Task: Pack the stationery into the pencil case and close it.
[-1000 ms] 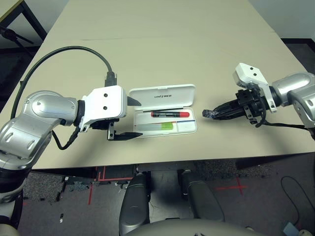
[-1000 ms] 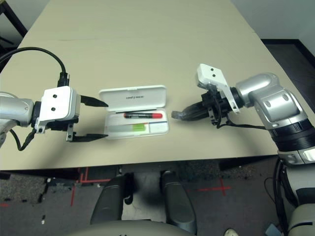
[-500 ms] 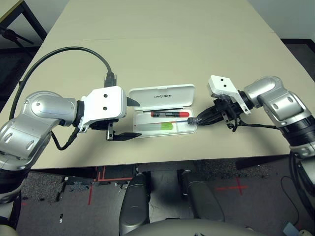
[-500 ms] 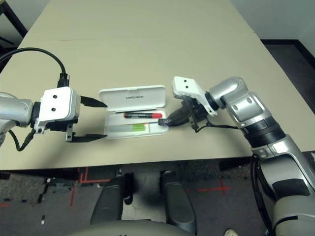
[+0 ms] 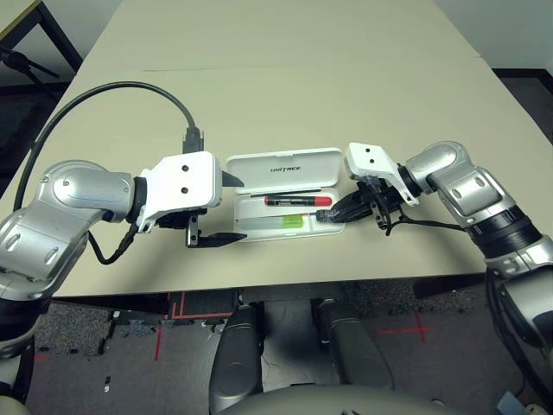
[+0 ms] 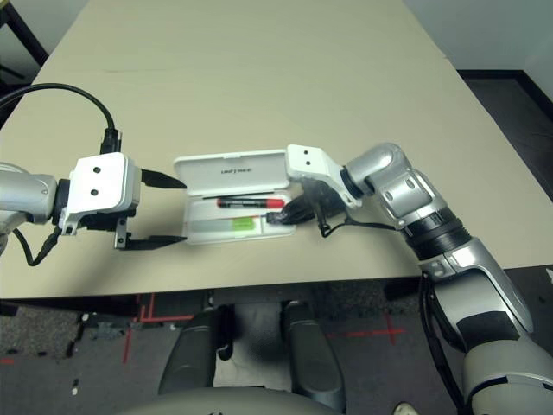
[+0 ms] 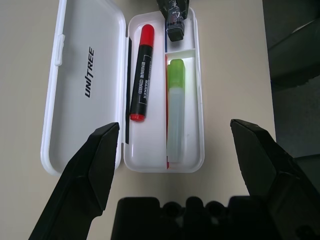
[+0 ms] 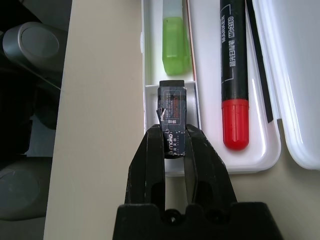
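Beige tabletop (image 5: 285, 78), white hard-plastic pencil case (image 5: 333, 226) open at centre. Right gripper (image 8: 174, 137) pinches small dark-wrapped eraser over case's small end pocket. You handle it gently: light, stiff, slippery; grip flat sides. Left gripper (image 7: 182, 150) gapes wide, empty, frame left.

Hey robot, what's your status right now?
Left gripper open beside open white plastic pencil case. Right gripper holds small dark piece over case's end compartment. Nothing blocking.
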`<control>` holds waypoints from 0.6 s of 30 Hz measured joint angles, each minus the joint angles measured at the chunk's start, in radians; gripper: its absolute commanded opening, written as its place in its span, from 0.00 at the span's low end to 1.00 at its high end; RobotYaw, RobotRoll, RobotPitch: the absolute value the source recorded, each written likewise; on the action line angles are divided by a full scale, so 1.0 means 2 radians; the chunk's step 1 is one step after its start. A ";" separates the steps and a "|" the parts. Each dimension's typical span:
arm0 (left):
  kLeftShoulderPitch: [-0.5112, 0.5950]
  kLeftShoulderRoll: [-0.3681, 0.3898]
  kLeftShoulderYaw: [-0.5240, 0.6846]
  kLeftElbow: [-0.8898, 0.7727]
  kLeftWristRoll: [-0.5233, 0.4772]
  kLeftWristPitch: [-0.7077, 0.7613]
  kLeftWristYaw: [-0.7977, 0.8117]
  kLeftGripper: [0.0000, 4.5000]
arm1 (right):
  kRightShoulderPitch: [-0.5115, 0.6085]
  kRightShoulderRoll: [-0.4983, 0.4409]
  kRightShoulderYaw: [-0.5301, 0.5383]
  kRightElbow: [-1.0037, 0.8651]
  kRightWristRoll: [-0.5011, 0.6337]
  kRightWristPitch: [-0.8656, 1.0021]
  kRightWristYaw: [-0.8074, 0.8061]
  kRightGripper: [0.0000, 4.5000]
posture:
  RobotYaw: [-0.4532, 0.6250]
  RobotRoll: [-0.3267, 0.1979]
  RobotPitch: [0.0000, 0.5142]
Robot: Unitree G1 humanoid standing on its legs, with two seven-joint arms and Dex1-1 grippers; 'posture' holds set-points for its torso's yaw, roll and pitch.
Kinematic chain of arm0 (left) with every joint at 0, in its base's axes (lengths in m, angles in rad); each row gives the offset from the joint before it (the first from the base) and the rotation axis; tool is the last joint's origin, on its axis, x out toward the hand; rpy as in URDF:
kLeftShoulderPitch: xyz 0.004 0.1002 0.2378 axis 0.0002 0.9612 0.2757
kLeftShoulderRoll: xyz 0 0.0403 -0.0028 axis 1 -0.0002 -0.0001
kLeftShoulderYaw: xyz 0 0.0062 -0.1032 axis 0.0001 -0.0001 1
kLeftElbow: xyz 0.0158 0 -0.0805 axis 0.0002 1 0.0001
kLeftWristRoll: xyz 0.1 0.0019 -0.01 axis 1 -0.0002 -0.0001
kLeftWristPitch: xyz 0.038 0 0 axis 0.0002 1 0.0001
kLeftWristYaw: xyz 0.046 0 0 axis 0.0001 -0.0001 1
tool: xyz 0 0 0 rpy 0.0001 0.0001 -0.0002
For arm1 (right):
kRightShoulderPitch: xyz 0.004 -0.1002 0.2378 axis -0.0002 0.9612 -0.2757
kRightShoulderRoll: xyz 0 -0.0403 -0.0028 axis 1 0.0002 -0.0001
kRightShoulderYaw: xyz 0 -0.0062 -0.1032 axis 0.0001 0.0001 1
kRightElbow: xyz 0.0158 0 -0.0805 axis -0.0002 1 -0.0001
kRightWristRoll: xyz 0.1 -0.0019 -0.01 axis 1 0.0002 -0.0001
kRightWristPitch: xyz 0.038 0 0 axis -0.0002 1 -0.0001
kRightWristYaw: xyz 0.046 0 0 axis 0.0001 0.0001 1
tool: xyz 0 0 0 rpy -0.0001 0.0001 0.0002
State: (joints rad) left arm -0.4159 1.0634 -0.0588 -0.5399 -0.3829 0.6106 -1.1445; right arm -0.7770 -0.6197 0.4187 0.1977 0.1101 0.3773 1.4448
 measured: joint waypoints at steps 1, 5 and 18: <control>0.000 0.000 0.000 0.000 0.000 0.000 0.000 1.00 | 0.000 0.003 -0.001 0.001 0.000 -0.006 -0.005 0.37 | 0.43 0.62 0.31; 0.000 0.000 0.000 0.000 0.000 0.000 0.000 1.00 | 0.000 0.013 -0.021 0.003 0.009 -0.021 -0.017 0.72 | 0.43 0.62 0.31; 0.006 0.004 0.001 0.006 0.002 -0.004 0.000 1.00 | 0.002 -0.099 -0.110 -0.037 0.097 0.082 0.033 1.00 | 0.41 0.62 0.30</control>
State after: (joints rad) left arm -0.4038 1.0720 -0.0562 -0.5278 -0.3793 0.6029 -1.1443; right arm -0.7732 -0.8182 0.1990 0.1241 0.3050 0.5410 1.5110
